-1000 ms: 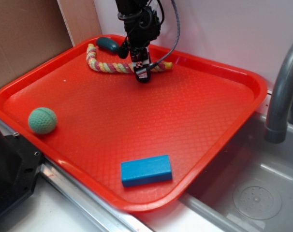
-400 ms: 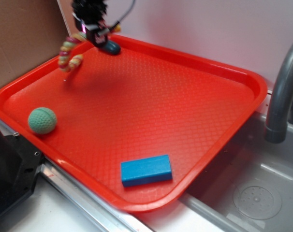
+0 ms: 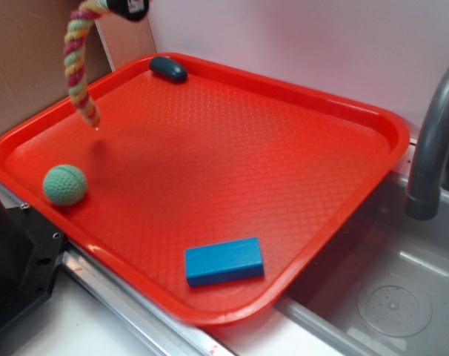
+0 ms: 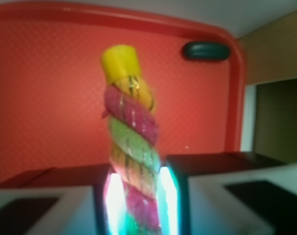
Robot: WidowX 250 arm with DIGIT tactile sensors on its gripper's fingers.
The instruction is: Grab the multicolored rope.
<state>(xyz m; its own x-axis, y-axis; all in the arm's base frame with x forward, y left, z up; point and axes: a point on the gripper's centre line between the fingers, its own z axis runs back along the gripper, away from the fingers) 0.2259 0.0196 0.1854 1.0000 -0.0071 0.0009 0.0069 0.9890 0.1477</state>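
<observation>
The multicolored rope (image 3: 76,63), a twisted cord of pink, yellow and green strands, hangs in the air above the tray's far left corner, its free end dangling down. My gripper (image 3: 130,7) is at the very top edge of the exterior view, mostly cut off, holding the rope's upper end. In the wrist view the rope (image 4: 130,132) runs up from between my two fingers, and my gripper (image 4: 140,200) is shut on it, with the pads pressing its sides.
A red tray (image 3: 373,159) lies beside a sink with a grey faucet (image 3: 432,141). On the tray are a green knitted ball (image 3: 64,185) at the left, a blue block (image 3: 224,261) near the front and a dark oval object (image 3: 169,69) at the back.
The gripper has risen and moved left with the rope, which left the tray's back and now hangs free in the air. The other objects have stayed put.
</observation>
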